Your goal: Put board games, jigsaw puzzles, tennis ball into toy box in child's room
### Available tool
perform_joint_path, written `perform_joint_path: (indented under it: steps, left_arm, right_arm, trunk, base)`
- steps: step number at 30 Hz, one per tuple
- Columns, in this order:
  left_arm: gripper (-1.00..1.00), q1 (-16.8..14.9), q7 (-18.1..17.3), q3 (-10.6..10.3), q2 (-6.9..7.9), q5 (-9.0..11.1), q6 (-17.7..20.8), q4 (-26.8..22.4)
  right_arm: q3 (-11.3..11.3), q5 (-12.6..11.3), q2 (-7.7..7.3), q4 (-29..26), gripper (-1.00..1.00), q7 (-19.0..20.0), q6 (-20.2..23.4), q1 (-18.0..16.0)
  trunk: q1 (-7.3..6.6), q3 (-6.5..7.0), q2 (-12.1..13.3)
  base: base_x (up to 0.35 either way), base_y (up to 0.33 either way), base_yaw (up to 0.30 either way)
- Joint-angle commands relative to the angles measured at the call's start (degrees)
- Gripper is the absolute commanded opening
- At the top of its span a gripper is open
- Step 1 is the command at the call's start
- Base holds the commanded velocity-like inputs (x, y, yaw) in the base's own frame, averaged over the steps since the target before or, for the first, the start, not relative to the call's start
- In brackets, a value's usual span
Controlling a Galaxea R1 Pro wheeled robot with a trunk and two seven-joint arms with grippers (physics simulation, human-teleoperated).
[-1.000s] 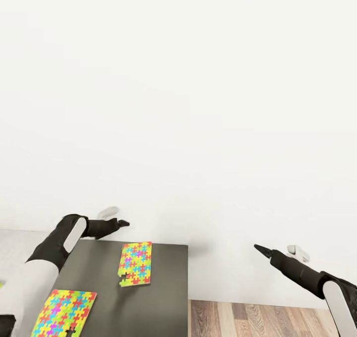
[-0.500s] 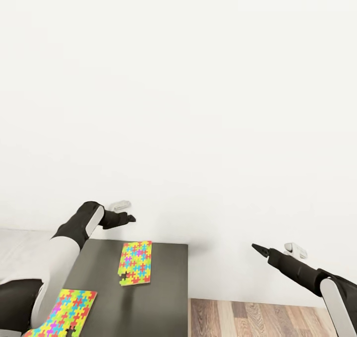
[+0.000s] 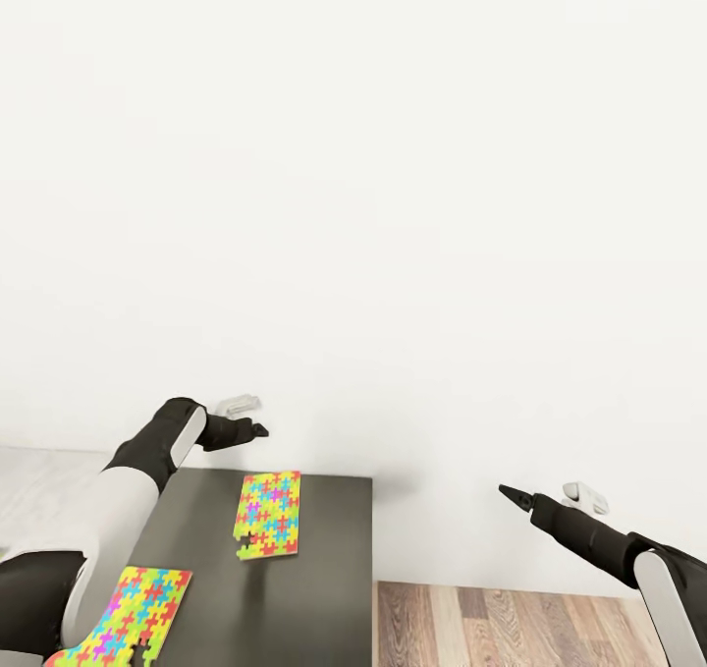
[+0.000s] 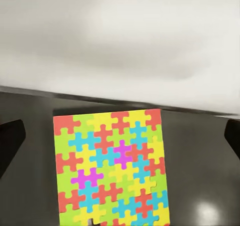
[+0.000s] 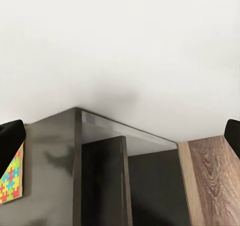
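There are two thin multicoloured jigsaw sheets: one (image 3: 268, 514) at the lower centre-left of the head view, one (image 3: 120, 620) at its lower left corner. There is one dark grey table section (image 3: 319, 588) under them. Two black robot arms are visible, the left arm (image 3: 147, 461) and the right arm (image 3: 599, 541).

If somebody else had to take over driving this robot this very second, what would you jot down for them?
Left gripper: open, empty, raised over the far edge of the dark grey table section; its wrist camera looks down at the far jigsaw puzzle.
Right gripper: empty, apparently open, out over the wood floor beside the table end.
Near jigsaw puzzle: flat at the table's near left.
Done: nothing visible; both puzzles lie loose on the table.
Left: pick up both puzzles, find the toy box, board games and tennis ball, and box everything.
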Motion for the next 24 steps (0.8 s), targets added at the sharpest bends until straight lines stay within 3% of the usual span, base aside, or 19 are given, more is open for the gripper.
perform_joint_path:
  steps: [1,9,17,20,24]
  left_arm:
    - [1.0,-0.05,-0.05,-0.16,0.07,0.19,0.21,-0.05]
    - [1.0,-0.05,-0.31,-0.16,0.22,0.1,0.04,0.71]
    - [1.0,-0.05,-0.8,-0.11,0.48,0.08,-4.04,4.16]
    - [1.0,-0.05,-2.32,-0.1,1.47,0.1,-4.37,4.41]
    - [1.0,-0.05,-7.35,-0.13,3.22,0.0,-4.64,4.5]
  right_arm:
    - [-0.1,0.26,0.01,-0.03,1.0,0.38,0.3,-0.06]
    - [-0.03,0.28,0.01,-0.03,1.0,0.41,0.31,-0.06]
    - [-0.01,0.29,0.01,-0.03,1.0,0.42,0.31,-0.06]
    - [-0.01,0.29,0.01,-0.03,1.0,0.44,0.31,-0.06]
    - [-0.01,0.29,0.0,-0.03,1.0,0.46,0.31,-0.06]
  trunk:
    - [0.03,-0.22,-0.13]
    - [0.03,-0.98,-0.13]
    - [0.03,-1.73,-0.13]
    - [0.03,-2.01,-0.13]
    - [0.03,-2.39,-0.13]
  base:
    - [0.0,0.0,0.0]
    - [0.0,0.0,0.0]
    - [0.0,0.0,0.0]
    - [0.0,0.0,0.0]
    - [0.0,0.0,0.0]
